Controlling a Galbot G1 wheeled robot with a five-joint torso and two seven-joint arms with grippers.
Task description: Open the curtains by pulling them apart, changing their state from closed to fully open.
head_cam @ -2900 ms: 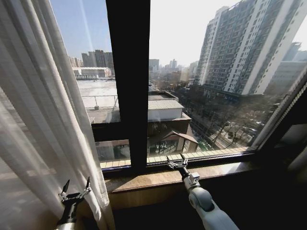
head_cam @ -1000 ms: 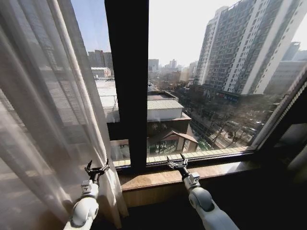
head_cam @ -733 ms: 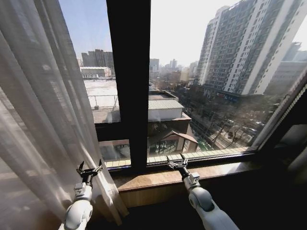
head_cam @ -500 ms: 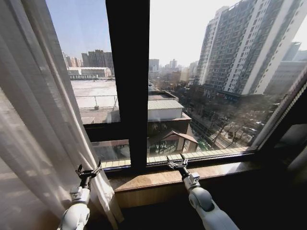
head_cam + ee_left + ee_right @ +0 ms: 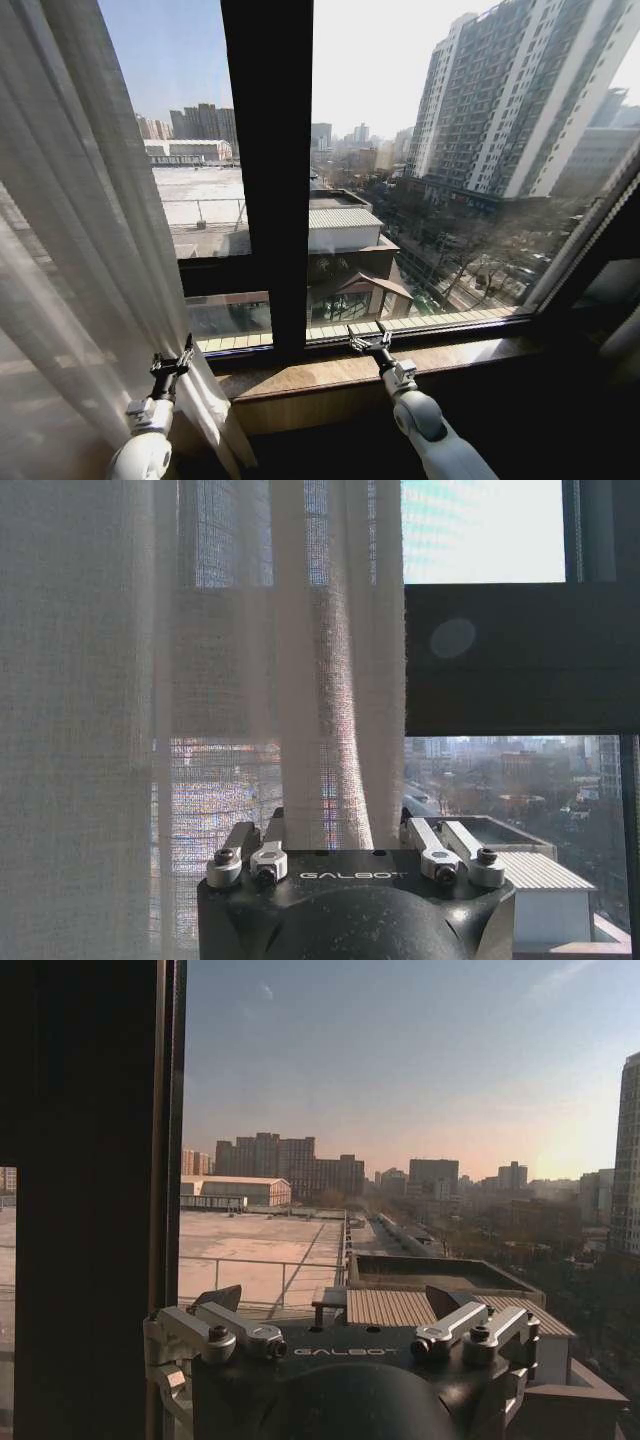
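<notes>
Holding still, the left gripper (image 5: 171, 362) is closing its fingers on the edge of the sheer curtain (image 5: 90, 250); the right gripper (image 5: 369, 343) rests open at the windowsill (image 5: 470, 352).

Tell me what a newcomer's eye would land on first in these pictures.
The sheer white pleated curtain gathered at the left of the window, with the left tool closing at its lower edge. Next, the wide dark window post in the middle and the tall grey apartment tower outside on the right. The right tool sits open by the sill.
</notes>
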